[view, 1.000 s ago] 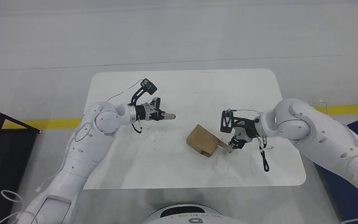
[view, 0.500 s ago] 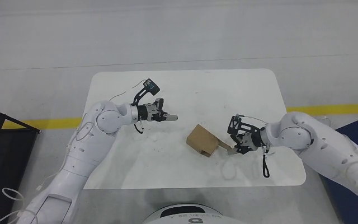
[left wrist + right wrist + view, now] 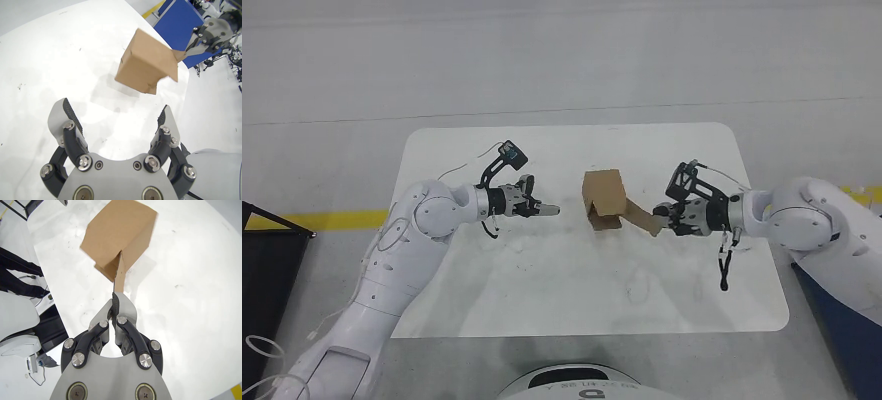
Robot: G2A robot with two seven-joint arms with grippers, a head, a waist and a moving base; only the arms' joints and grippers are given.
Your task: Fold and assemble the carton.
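While the right gripper point(image 3: 658, 217) holds the carton point(image 3: 603, 190) by one flap (its jaws clamp it) over the worktop point(image 3: 542, 290), near the top view's middle, the left gripper point(image 3: 548, 209) hangs left of it, jaws wide.

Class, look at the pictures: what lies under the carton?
White table with the carton's shadow on it. The carton hangs clear of the table, held by one flap in the right gripper. Whether its bottom is closed cannot be seen.

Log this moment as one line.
right gripper: shut on carton flap, carton above table | left gripper: open, empty, facing carton
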